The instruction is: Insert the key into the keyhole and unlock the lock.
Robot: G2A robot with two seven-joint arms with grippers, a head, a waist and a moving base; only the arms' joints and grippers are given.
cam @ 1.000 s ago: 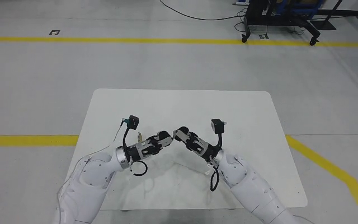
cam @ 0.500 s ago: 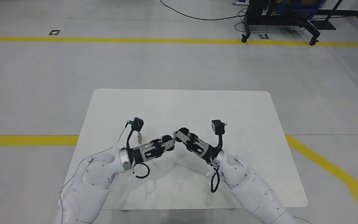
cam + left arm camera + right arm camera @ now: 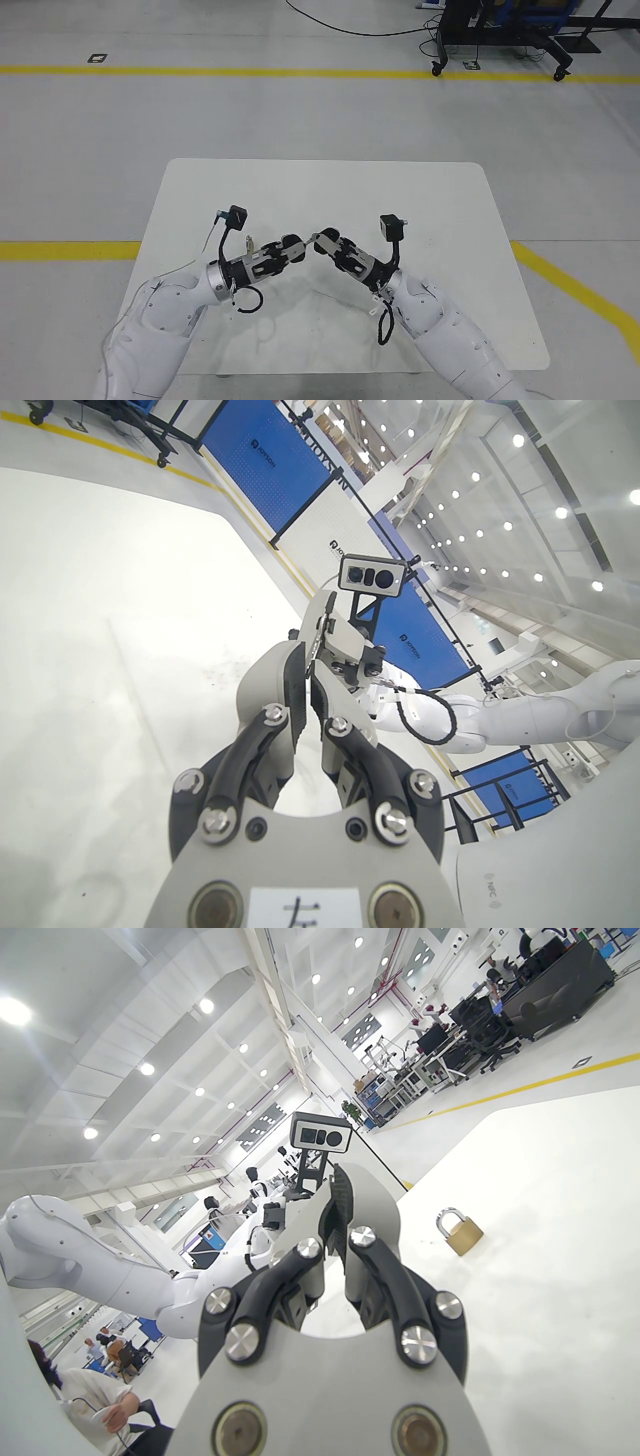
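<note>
Brass padlock [image 3: 460,1234] stands upright on the white desk [image 3: 420,200], its shackle seated as far as can be seen. It sits just beside the left arm and apart from both tools, and nothing steadies it. The left tool [image 3: 306,664] and the right tool [image 3: 334,1184] meet tip to tip above the middle of the desk, each with its fingers pressed together. The key can be made out between the tips, held by both tools. Judged risks follow. With the tips this close, a handover or regrip could let a thin key slip and drop to the desk, where it would lie flat and be hard to recover. A key held askew would meet the keyhole off-axis and jam or skate off the brass. The padlock is loose, so a push from the key would likely slide or spin it rather than seat the key, unless the other tool first holds its body. Turning force may also twist the key within the grip.
</note>
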